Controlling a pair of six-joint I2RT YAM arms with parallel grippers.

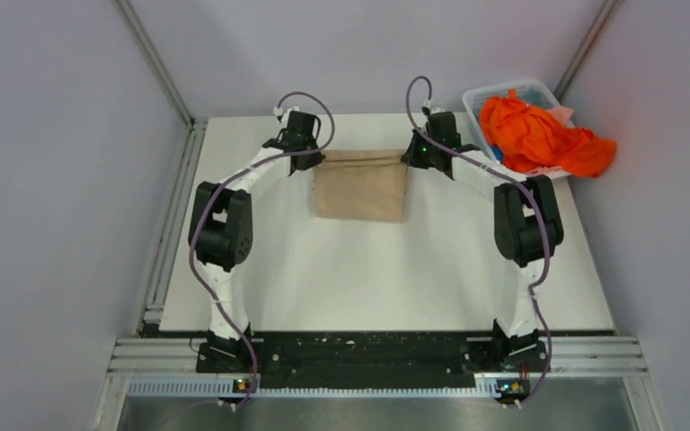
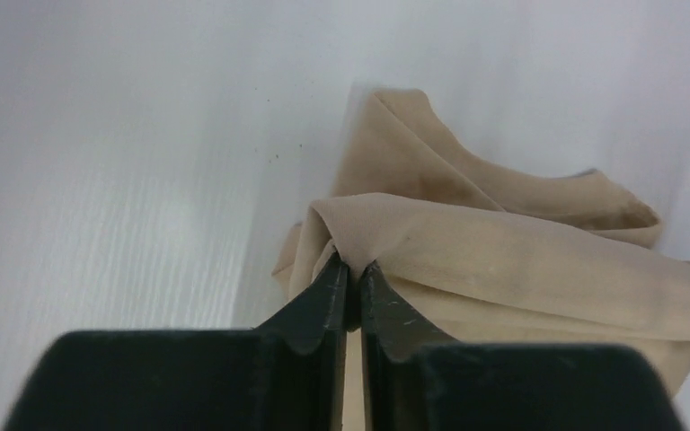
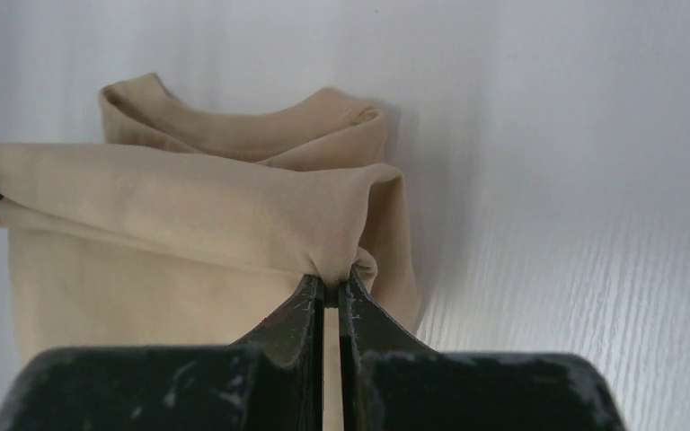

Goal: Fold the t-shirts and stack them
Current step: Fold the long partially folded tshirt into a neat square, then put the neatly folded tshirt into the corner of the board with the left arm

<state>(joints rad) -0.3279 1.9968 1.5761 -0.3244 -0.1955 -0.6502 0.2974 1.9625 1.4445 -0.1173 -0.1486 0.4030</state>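
far from us, the left end effector (image 2: 352, 268) is clamped on one corner of the beige t-shirt (image 1: 361, 184); the right end effector (image 3: 331, 283) is clamped on the other corner; we see the held edge stretched between them, above the bench (image 1: 368, 278); orange t-shirts (image 1: 544, 135) heap in the basket (image 1: 481, 94) at far right

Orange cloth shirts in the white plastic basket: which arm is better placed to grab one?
Right, probably: right gripper is nearer the white plastic basket than left gripper. Both must first release the beige shirt.
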